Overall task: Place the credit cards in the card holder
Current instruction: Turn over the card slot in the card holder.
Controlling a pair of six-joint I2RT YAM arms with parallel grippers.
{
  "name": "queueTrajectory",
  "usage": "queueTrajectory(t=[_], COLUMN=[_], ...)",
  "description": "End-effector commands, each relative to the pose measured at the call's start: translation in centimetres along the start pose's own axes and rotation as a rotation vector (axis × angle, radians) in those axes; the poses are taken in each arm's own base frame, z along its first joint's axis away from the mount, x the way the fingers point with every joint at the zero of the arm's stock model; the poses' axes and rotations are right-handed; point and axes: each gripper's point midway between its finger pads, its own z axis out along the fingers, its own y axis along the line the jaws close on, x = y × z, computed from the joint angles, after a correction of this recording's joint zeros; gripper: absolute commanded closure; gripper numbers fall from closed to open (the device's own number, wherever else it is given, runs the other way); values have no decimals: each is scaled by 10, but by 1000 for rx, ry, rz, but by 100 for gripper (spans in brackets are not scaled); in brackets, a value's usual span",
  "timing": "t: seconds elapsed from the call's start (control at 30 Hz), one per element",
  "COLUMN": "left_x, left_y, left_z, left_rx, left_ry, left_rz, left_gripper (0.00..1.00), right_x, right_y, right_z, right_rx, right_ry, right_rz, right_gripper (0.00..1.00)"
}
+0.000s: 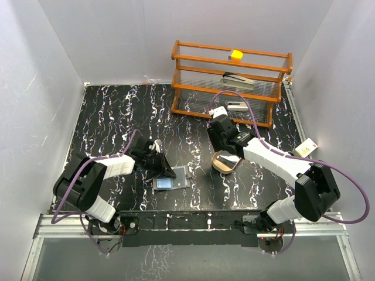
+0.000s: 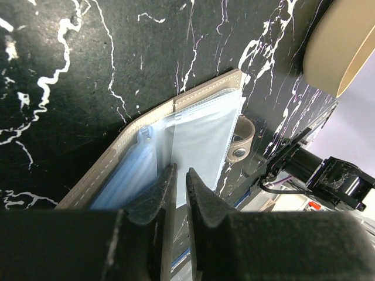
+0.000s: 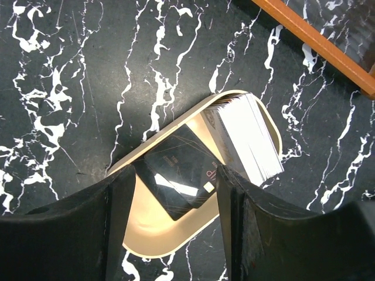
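One grey card holder (image 2: 196, 96) open on marbled surface (image 2: 88, 70), pale blue plastic sleeves inside, left fingers (image 2: 153, 205) pinched on its clear sleeve (image 2: 205, 134), right fingers (image 3: 88, 234) open over one tray (image 3: 146, 231), one dark card (image 3: 176, 170), one white stack (image 3: 246, 137).

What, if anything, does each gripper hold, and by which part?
The left gripper appears to pinch the card holder by the near edge of its clear inner sleeve. The right gripper holds nothing; its jaws stand open above the tray.

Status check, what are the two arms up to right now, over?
Left jaws pinched on open card holder. Right jaws open above credit cards in tray. Nothing in the way.
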Motion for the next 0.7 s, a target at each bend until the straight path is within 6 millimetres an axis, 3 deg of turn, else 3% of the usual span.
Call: queueTrajectory(t=[0.0, 0.17, 0.3, 0.5, 0.67], left_x=[0, 2, -1, -12, -18], left_y=[9, 15, 9, -18, -30], left_z=[6, 7, 2, -22, -45], left_rx=[-55, -92, -87, -48, -63], left_ry=[-3, 0, -10, -83, -143], left_rz=[29, 23, 19, 60, 111], left_gripper=[88, 88, 86, 67, 56], right_x=[-25, -24, -20, -10, 1], right_y=[-12, -19, -22, -30, -45], right_z=[-4, -2, 5, 16, 24], right_rx=[42, 78, 98, 147, 196], right_ry=[-76, -77, -48, 0, 31], right_rz=[-50, -106, -162, -221, -231], right_gripper=[44, 41, 40, 41, 42])
